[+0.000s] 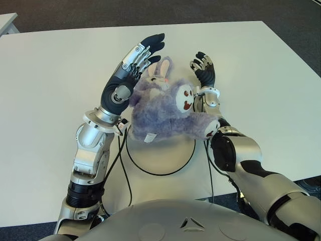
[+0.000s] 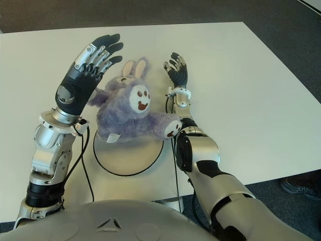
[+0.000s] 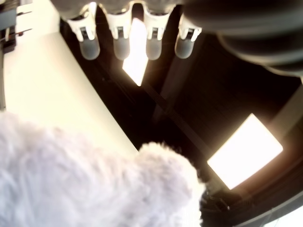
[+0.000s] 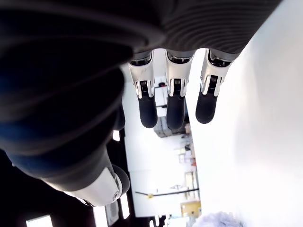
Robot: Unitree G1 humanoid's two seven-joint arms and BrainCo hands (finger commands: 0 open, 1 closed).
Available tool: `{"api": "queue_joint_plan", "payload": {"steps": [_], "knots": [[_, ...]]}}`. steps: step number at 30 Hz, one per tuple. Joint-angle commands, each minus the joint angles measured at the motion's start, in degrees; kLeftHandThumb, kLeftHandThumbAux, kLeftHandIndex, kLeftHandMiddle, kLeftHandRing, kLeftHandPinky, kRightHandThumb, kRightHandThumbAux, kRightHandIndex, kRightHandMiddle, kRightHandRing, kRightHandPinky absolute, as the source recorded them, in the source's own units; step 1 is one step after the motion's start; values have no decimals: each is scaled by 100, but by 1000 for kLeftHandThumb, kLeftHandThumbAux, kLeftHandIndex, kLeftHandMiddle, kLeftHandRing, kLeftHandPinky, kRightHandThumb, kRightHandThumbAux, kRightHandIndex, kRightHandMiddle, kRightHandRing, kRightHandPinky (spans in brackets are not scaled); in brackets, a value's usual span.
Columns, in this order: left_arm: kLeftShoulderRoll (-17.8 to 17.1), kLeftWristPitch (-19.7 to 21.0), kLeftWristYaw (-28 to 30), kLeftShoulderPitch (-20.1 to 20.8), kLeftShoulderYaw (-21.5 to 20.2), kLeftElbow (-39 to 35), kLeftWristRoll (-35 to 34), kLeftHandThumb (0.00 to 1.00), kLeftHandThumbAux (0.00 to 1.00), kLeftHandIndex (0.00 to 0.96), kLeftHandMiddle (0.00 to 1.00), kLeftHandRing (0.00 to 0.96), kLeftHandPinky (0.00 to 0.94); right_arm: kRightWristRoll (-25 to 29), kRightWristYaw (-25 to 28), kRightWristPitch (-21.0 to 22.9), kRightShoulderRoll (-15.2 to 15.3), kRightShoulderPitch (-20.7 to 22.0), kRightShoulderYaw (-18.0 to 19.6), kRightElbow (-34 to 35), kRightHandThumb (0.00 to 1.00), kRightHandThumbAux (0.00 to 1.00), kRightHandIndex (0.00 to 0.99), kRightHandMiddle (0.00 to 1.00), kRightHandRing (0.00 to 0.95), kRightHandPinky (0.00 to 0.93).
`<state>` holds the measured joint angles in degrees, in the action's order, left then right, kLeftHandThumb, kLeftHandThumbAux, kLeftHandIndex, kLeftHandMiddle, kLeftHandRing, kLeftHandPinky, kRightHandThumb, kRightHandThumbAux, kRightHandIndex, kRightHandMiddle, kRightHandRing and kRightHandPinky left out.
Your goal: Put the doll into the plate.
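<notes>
A fluffy purple rabbit doll with a white face lies between my two raised hands, over the far part of the white, dark-rimmed plate. Whether it rests on the plate or on my wrists I cannot tell. My left hand stands at the doll's left side with its fingers stretched out and holds nothing; its wrist view shows the straight fingers above the fur. My right hand is upright at the doll's right side, its fingers open and apart from the doll.
The white table extends widely on both sides and behind the hands. Black cables run along the plate's left and right rims. Dark floor lies beyond the table edges, and a dark shoe shows at the right.
</notes>
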<state>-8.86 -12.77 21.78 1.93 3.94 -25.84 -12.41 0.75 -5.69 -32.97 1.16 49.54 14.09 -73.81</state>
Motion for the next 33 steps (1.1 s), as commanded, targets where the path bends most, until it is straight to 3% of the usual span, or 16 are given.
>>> {"api": "queue_joint_plan", "payload": {"steps": [1,8,12,19,24,28,31,33], "knots": [[-77,-172,81,134,-48,259,21,0,214,0,0,0,0,69,48,55,-50,-113,35,-65,500,823,184,175,158,186],[130,-602,-50,397,-38,792,153,0,253,0,0,0,0,81,74,29,-55,-117,37,-64,500,824,184,176,160,190],[103,-725,-75,502,-263,790,6,0,262,0,0,0,0,65,67,18,-53,-122,26,-65,471,825,181,176,162,200],[-112,-404,-113,300,-572,235,-214,0,270,0,0,0,0,47,62,19,-43,-128,8,-72,434,823,182,178,168,202],[-220,-202,-623,42,-870,-114,807,0,291,0,0,0,0,32,45,12,-37,-132,-6,-75,444,812,190,183,170,200],[-372,-461,-788,232,-1159,122,1100,0,302,0,0,0,0,34,44,5,-39,-132,-7,-74,454,810,190,183,168,194],[-373,-652,-1298,318,-1267,121,2100,0,331,0,0,0,0,41,41,1,-48,-130,-3,-73,469,810,189,183,164,190],[-397,-730,-1431,338,-1286,157,2331,0,343,0,0,0,0,48,41,4,-52,-128,3,-73,476,810,190,184,163,185]]}}
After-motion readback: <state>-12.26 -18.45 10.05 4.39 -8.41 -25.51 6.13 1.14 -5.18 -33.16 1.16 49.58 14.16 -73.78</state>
